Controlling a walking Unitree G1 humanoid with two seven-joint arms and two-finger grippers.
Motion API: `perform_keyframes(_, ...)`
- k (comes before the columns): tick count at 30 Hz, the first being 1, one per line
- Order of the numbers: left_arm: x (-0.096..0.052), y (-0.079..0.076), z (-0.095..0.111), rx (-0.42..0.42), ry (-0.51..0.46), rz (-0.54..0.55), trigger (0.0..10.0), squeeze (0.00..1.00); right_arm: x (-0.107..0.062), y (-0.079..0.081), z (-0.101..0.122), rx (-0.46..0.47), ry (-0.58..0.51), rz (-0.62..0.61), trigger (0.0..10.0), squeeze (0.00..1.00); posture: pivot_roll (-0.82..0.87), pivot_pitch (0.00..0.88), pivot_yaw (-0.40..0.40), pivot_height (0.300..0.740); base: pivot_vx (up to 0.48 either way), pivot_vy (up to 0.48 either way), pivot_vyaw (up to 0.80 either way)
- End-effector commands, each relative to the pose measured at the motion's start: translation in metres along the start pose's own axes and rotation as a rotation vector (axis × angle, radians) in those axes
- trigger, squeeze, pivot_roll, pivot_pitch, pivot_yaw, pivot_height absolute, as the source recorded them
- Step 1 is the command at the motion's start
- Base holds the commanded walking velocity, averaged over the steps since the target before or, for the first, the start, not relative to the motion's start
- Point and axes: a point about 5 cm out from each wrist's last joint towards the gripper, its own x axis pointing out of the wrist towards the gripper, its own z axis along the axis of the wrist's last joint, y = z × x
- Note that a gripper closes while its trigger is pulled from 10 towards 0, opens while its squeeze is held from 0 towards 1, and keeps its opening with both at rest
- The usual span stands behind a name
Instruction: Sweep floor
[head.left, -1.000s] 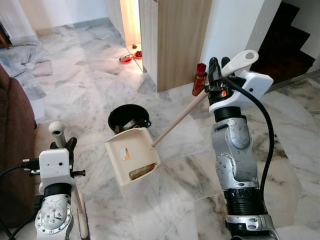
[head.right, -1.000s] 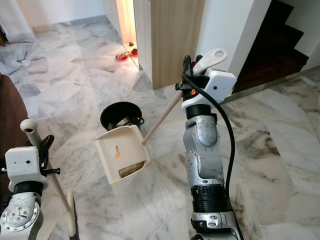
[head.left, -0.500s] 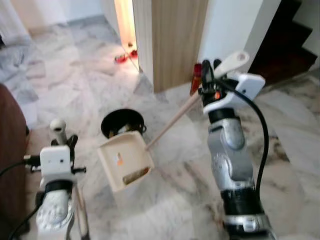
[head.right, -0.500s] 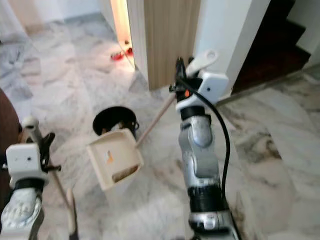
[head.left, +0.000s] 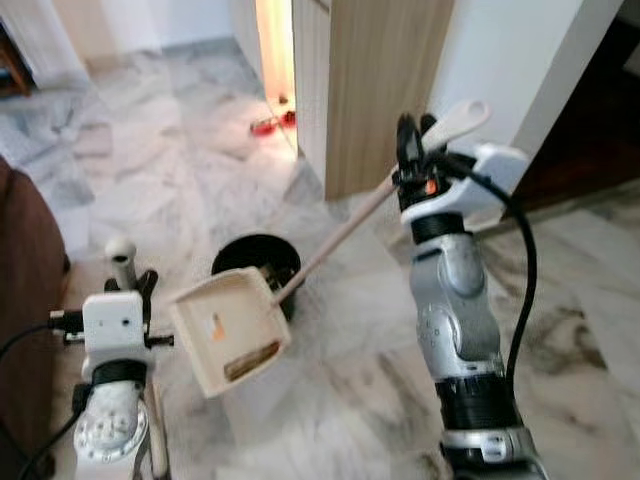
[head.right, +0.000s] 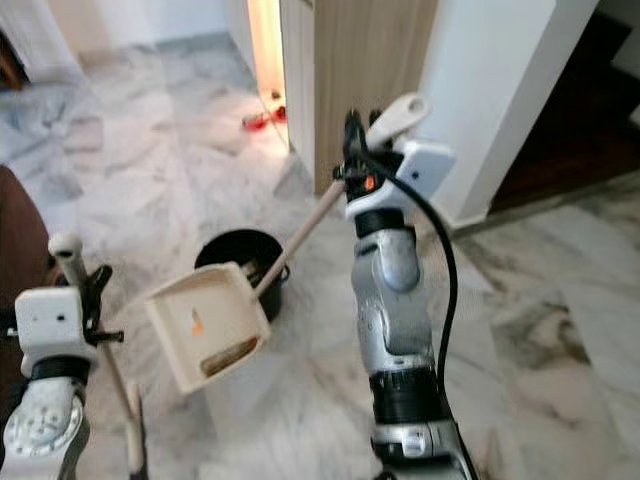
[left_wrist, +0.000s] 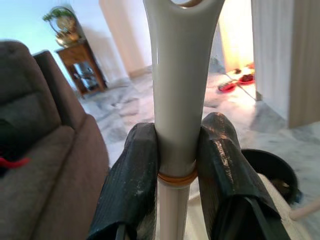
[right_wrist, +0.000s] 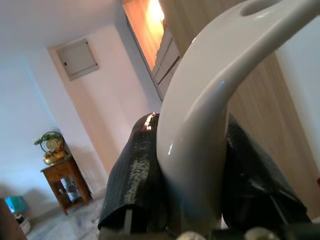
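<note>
dustpan (head.left: 230, 328) now nearer bin (head.left: 255, 262)

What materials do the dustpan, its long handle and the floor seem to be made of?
Dustpan: probably plastic, cream, smooth moulded walls with a dull sheen.
Long handle: looks like pale wood, matte and straight, ending in a glossy white grip.
Floor: apparently polished marble, grey veins and soft reflections.

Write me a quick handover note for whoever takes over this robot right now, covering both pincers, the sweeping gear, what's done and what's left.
Right pincer: shut on the dustpan handle, raised at chest height.
Left pincer: shut on the broom handle, held low beside the sofa.
Dustpan: lifted off the floor, tilted, with some debris in it, right in front of the black bin.
Done: debris collected in the pan.
Left: tip the pan into the bin, then put the tools away.
</note>
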Motion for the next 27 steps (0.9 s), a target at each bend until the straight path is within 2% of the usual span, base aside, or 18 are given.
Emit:
perform_keyframes(1,0.001,0.001,0.010,0.011,-0.049,0.005,10.0,0.00,0.008,0.002,0.026,0.004,-0.110,0.003,10.0,0.00,0.02,0.076,0.019,0.740,0.375,0.000,0.00)
perform_keyframes(13,0.001,0.000,0.008,0.009,-0.034,0.006,10.0,0.00,0.017,0.011,0.042,0.028,-0.167,0.032,10.0,0.00,0.02,0.078,0.017,0.740,0.376,0.000,0.00)
perform_keyframes(18,0.000,0.001,0.008,0.010,-0.035,0.006,10.0,0.00,0.017,0.012,0.042,0.034,-0.167,0.039,10.0,0.00,0.03,0.080,0.016,0.740,0.378,0.000,0.32)
perform_keyframes(27,0.000,0.002,0.008,0.015,-0.033,0.008,10.0,0.00,0.017,0.013,0.041,0.058,-0.159,0.035,10.0,0.00,0.03,0.081,0.016,0.740,0.379,0.000,0.00)
